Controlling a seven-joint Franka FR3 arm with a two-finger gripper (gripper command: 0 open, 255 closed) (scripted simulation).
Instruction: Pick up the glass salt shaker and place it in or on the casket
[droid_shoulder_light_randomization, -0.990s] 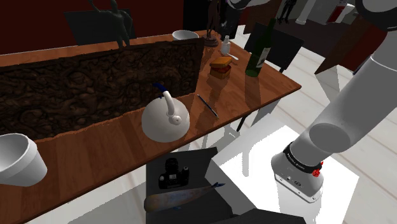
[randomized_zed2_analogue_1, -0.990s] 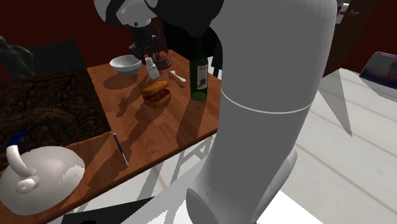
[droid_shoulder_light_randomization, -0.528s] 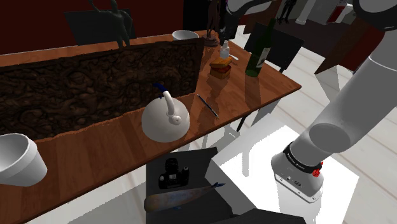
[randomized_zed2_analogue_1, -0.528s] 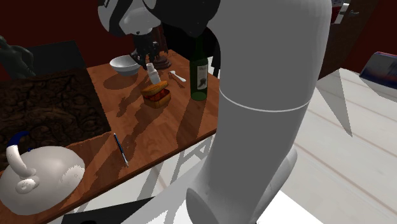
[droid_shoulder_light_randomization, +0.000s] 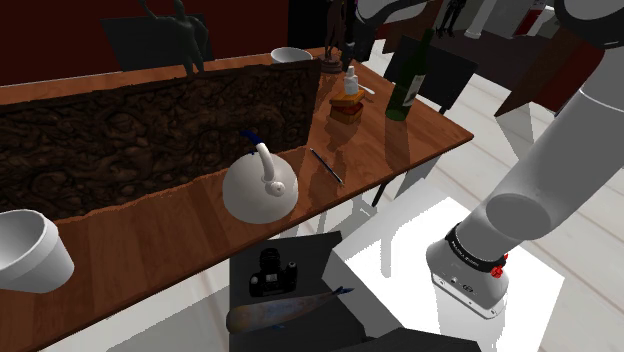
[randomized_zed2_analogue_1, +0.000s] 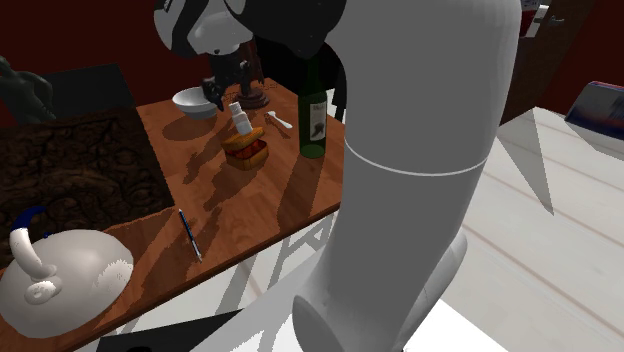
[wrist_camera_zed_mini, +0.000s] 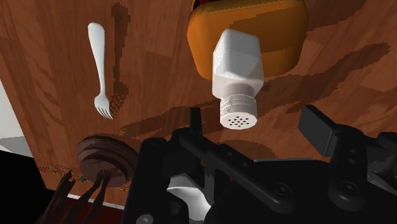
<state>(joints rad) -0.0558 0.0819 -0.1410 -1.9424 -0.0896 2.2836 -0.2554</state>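
A white salt shaker (wrist_camera_zed_mini: 236, 70) with a perforated cap leans against the orange burger (wrist_camera_zed_mini: 280, 38), its cap pointing up at my hand. My gripper (wrist_camera_zed_mini: 254, 124) hangs just above it and is open: the two black fingers (wrist_camera_zed_mini: 318, 127) flank the cap without touching it. In the shoulder view the shaker (droid_shoulder_light_randomization: 351, 82) is at the burger (droid_shoulder_light_randomization: 347, 107) at the far end of the wooden table, under the gripper (droid_shoulder_light_randomization: 353, 50). From the second exterior view the shaker (randomized_zed2_analogue_1: 241, 120) leans slightly on the burger (randomized_zed2_analogue_1: 247, 150), below the gripper (randomized_zed2_analogue_1: 228, 88).
A green bottle (droid_shoulder_light_randomization: 407, 80) stands beside the burger, a white fork (wrist_camera_zed_mini: 100, 70) between them. A white bowl (droid_shoulder_light_randomization: 290, 57) and a dark figurine base (wrist_camera_zed_mini: 102, 156) lie behind. Nearer are a pen (droid_shoulder_light_randomization: 325, 165), a white domed pot (droid_shoulder_light_randomization: 259, 188) and the dark carved casket.
The shaker has moved towards the burger and tilted. The shaker now rests against the burger.
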